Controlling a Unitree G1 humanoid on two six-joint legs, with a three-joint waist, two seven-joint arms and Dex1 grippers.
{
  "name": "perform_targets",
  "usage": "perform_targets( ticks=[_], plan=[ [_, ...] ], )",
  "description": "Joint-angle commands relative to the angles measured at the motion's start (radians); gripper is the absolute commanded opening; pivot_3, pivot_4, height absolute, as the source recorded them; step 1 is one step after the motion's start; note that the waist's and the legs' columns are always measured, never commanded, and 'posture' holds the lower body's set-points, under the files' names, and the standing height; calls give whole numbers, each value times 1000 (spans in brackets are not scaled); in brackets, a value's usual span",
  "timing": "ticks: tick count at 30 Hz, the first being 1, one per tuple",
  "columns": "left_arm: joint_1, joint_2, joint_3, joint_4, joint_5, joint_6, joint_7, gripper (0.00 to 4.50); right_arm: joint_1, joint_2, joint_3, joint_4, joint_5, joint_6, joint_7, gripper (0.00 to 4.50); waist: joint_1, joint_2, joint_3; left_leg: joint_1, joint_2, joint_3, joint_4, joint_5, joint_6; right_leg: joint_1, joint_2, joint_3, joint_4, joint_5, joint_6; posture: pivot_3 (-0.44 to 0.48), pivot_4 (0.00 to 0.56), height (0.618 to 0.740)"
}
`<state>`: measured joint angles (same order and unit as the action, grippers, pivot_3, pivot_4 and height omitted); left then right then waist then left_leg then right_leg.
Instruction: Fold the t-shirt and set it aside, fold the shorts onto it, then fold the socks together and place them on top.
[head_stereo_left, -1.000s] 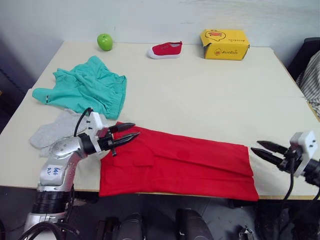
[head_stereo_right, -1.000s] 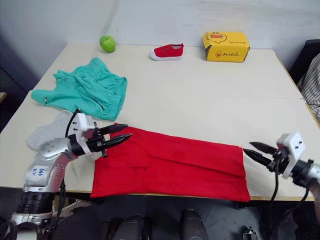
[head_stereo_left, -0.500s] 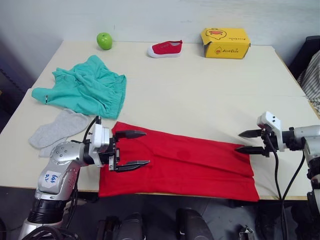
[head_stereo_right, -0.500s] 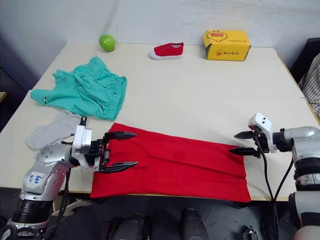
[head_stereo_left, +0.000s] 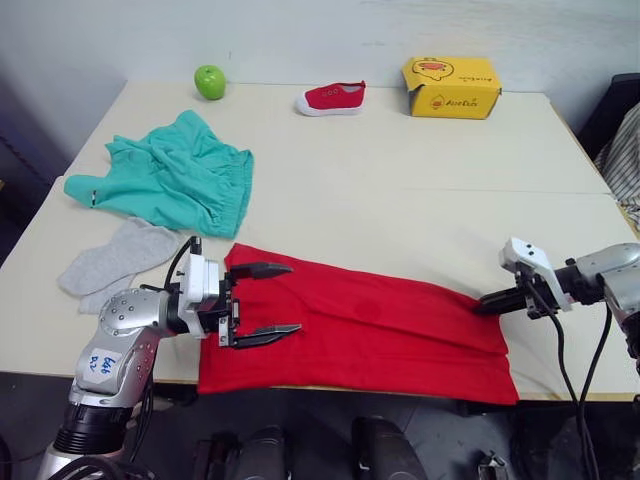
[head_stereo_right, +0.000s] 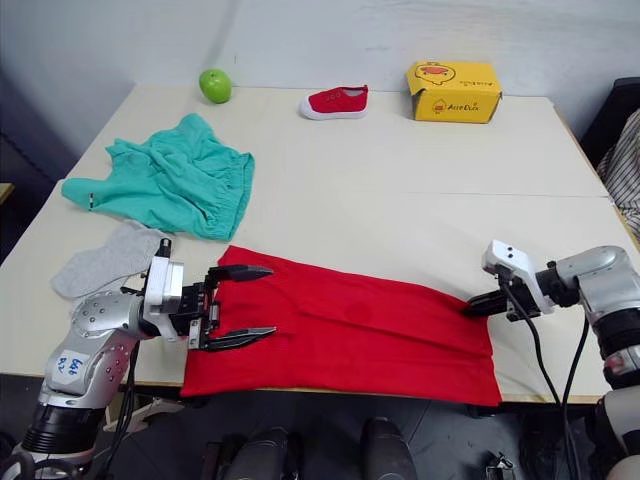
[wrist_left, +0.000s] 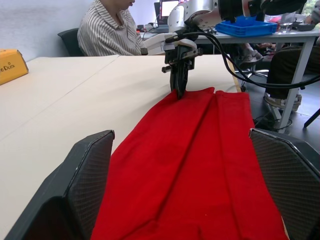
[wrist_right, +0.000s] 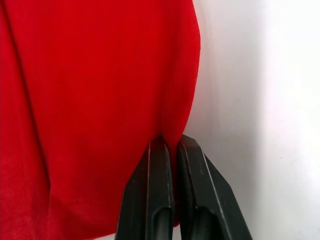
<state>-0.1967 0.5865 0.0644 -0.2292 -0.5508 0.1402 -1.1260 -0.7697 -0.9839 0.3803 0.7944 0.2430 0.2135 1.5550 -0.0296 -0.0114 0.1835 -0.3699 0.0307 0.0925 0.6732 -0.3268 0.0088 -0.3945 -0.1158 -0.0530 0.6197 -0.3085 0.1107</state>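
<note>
A pale cream table (head_stereo_left: 400, 200) stands against a light wall, and its near edge carries most of the action. Along that edge the t-shirt (head_stereo_left: 370, 325) lies folded into a long red band, running from the robot's left to its right, with its front hem slightly overhanging the table.

The left gripper (head_stereo_left: 262, 302) hovers over the left end of the t-shirt with its two black fingers spread wide, one above the other in the head views, holding nothing. In the left wrist view the two finger pads (wrist_left: 82, 185) stand far apart at either side of the red cloth.

At the opposite end, the right gripper (head_stereo_left: 490, 301) has its fingers pressed together on the far right corner of the t-shirt. The right wrist view shows the closed fingertips (wrist_right: 160, 155) pinching a small fold of the red fabric at its edge, bare table just beside it. The left wrist view shows the same pinch from along the cloth, with a person in a striped shirt (wrist_left: 107, 30) seated beyond the table.

Just behind the left gripper, on the table's left side, the socks (head_stereo_left: 115, 260) lie flat, light grey and overlapping. Farther back on the same side the shorts (head_stereo_left: 170, 175) sit in a rumpled teal heap, almost touching the t-shirt.

Along the far edge stand a green apple (head_stereo_left: 209, 81), a small red shoe (head_stereo_left: 330, 98) and a yellow cardboard box (head_stereo_left: 449, 87).
</note>
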Motion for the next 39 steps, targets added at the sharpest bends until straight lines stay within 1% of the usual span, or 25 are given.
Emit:
perform_targets(
  ticks=[1, 6, 10, 14, 16, 18, 20, 23, 24, 26, 27, 28, 29, 31, 32, 33, 34, 36, 37, 39],
  plan=[
    [0, -17, 28, -18, -6, -16, 41, 4500, -110, 30, -19, 171, -117, -87, -22, 83, -7, 0, 0, 0, 0, 1, 1, 0, 0, 0, 0, 0, 0, 0, 0, 0, 150, 740],
    [-10, -39, 41, -7, 7, -22, 103, 4500, -309, 105, -46, 381, -235, -190, -231, 83, -9, 1, 0, -1, 0, 2, 1, 0, 0, -2, 0, 1, 1, 2, 1, 0, 150, 740],
    [-33, -49, 27, 30, 77, -100, 129, 4500, -412, 178, -112, 477, -268, -212, -424, 83, -9, 1, 1, -3, 0, 3, -2, 1, -1, -5, 0, 1, 1, 2, -1, 0, 150, 740],
    [-47, -66, 28, 64, 97, -118, 160, 4500, -443, 224, -146, 515, -320, -264, -564, 83, -7, 1, 1, -4, 0, 3, -3, 1, -1, -6, 1, 1, 2, 1, -1, 0, 150, 740],
    [-55, -77, 33, 85, 131, -158, 191, 4500, -447, 239, -154, 530, -346, -253, -647, 83, -3, 1, 1, -5, 0, 3, -4, 1, -1, -7, 1, 0, 3, 1, -1, 0, 150, 740],
    [-63, -80, 37, 102, 153, -181, 216, 4500, -441, 244, -172, 535, -353, -264, -669, 83, 1, 1, 1, -6, -1, 4, -4, 1, 0, -8, 1, 0, 3, 2, -1, 0, 150, 740],
    [-60, -74, 39, 102, 143, -167, 220, 4500, -432, 243, -226, 534, -317, -266, -626, 83, 1, 1, 1, -8, -1, 4, -4, 2, 0, -10, 1, 0, 3, 2, 0, 0, 150, 740],
    [-70, -70, 49, 115, 115, -137, 225, 4500, -420, 224, -302, 524, -274, -245, -555, 788, 0, 1, 1, -11, -1, 4, -4, 2, 1, -13, 2, 0, 3, 2, 0, 0, 150, 740],
    [-79, -67, 54, 127, 110, -129, 224, 4500, -412, 211, -314, 517, -276, -256, -553, 1089, 1, 1, 1, -11, -1, 4, -4, 2, 1, -14, 2, 0, 3, 2, 0, 0, 150, 740],
    [-112, -51, 54, 169, 95, -88, 202, 4500, -396, 174, -364, 498, -245, -234, -529, 1842, 3, 1, 1, -12, 0, 4, -3, 2, 1, -14, 3, 0, 4, 2, 0, 0, 150, 740],
    [-124, -43, 52, 185, 97, -80, 193, 4500, -388, 156, -389, 486, -226, -208, -508, 2113, 4, 1, 1, -13, -1, 4, -3, 3, 1, -14, 3, -1, 4, 2, 0, 0, 150, 740],
    [-145, -33, 47, 214, 106, -64, 187, 4500, -377, 134, -412, 471, -204, -155, -474, 2521, 3, 1, 1, -14, -1, 3, -1, 3, 2, -15, 4, -1, 5, 2, 0, 0, 150, 740],
    [-159, -24, 43, 235, 113, -53, 183, 4500, -363, 117, -426, 453, -191, -108, -440, 2834, 4, 1, 1, -15, -1, 3, 0, 3, 2, -15, 4, -1, 5, 2, 0, 0, 150, 740],
    [-218, -8, 26, 325, 155, -59, 174, 4500, -304, 63, -430, 369, -170, 70, -344, 3602, 4, 1, 1, -16, -1, 2, 3, 3, 2, -15, 4, -2, 6, 3, 1, 0, 150, 740],
    [-249, -1, 17, 371, 166, -53, 162, 4500, -256, 40, -446, 298, -137, 178, -302, 3898, 7, 1, 1, -17, -1, 2, 4, 3, 3, -15, 4, -2, 6, 3, 1, 0, 150, 740],
    [-281, 7, 4, 413, 167, -58, 119, 4500, -184, 16, -479, 182, -79, 318, -271, 4220, 11, 1, 1, -17, -2, 2, 5, 3, 3, -15, 4, -2, 6, 3, 2, 0, 150, 740],
    [-311, 18, -13, 451, 176, -56, 82, 4500, -91, -7, -521, 30, -4, 474, -248, 4487, 15, 1, 1, -18, -1, 0, 6, 3, 3, -15, 4, -3, 7, 3, 2, 0, 150, 740],
    [-375, 29, -41, 536, 208, -73, 39, 4500, 119, -38, -625, -291, 139, 739, -248, 4487, 22, 1, 1, -19, -1, 0, 7, 3, 3, -15, 4, -4, 7, 3, 2, 0, 150, 740],
    [-402, 28, -48, 576, 224, -78, 40, 4500, 204, -38, -679, -414, 189, 830, -272, 4487, 26, 2, 0, -19, -1, 0, 7, 3, 3, -16, 3, -4, 8, 3, 2, 0, 150, 740],
    [-472, 17, -73, 682, 271, -109, 34, 4500, 369, 10, -817, -642, 273, 989, -356, 4487, 28, 2, 0, -19, 0, 1, 8, 3, 3, -17, 4, -3, 8, 3, 2, 0, 150, 740]
  ],
)
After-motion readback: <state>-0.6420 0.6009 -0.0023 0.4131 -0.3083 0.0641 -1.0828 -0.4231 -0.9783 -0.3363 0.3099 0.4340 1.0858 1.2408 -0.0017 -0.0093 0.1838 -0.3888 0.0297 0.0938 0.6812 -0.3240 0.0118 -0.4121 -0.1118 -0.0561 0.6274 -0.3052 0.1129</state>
